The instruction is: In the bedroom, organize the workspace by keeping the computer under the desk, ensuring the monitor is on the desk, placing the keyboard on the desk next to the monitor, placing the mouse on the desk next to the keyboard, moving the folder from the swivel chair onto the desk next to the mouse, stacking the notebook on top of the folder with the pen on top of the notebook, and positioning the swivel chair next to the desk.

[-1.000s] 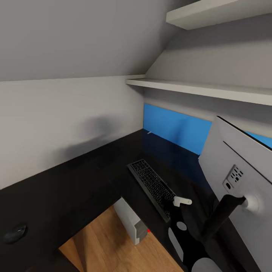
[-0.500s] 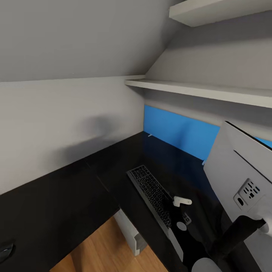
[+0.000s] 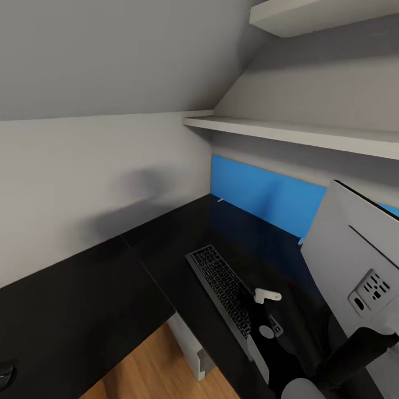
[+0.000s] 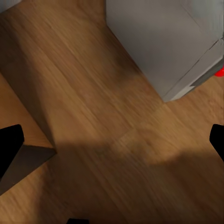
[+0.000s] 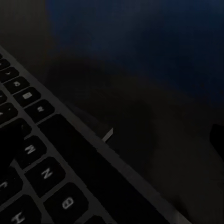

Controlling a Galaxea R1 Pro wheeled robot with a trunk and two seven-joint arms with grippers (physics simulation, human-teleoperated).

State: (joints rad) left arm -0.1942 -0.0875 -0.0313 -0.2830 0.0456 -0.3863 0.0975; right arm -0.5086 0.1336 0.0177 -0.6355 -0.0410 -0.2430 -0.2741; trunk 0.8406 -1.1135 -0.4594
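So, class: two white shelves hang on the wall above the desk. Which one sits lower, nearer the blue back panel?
The long shelf running just above the blue back panel is lower. The other shelf hangs higher, at the picture's upper edge.

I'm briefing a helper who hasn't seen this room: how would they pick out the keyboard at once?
Start at the L-shaped desk with the glossy black top and its bright blue back panel. In front of that panel, left of the big light-grey-backed monitor, lies the slim dark-grey keyboard with black keys. It is the long, flat, key-covered slab there.
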